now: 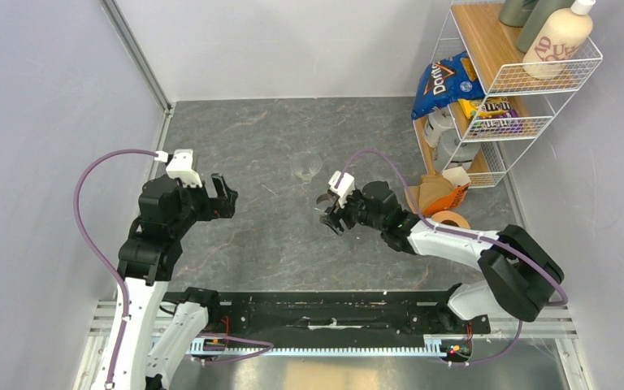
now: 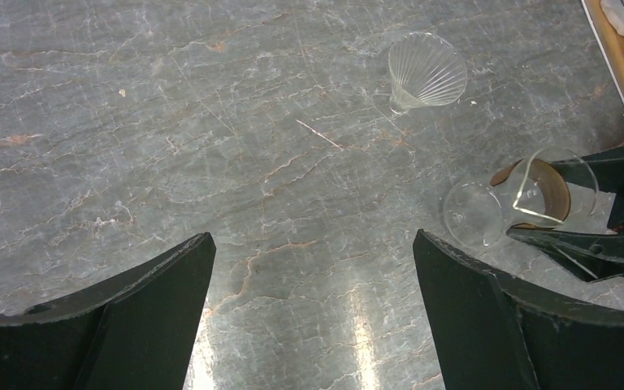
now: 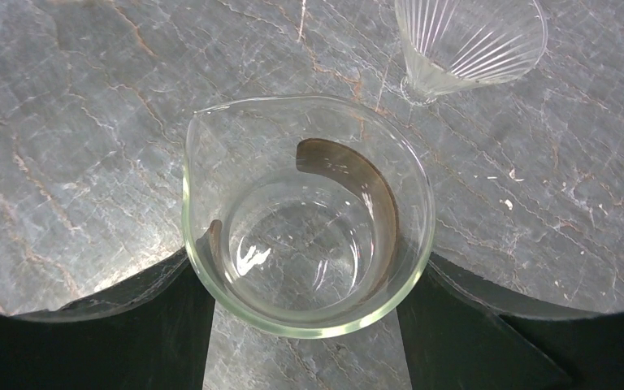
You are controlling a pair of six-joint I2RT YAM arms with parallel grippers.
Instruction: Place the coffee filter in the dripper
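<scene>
two jaws, left spread, right pinching glass beaker (image 3: 309,236), ribbed dripper (image 3: 467,41) beyond, filters (image 1: 435,193) by rack (image 1: 479,32)

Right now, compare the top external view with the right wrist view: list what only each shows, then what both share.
Only top external: the open left pincer, the wire rack and the tan coffee filter beside it. Only right wrist: the pouring spout on the glass cup. Both: the right pincer closed on that cup, and the ribbed glass dripper beyond it.
</scene>
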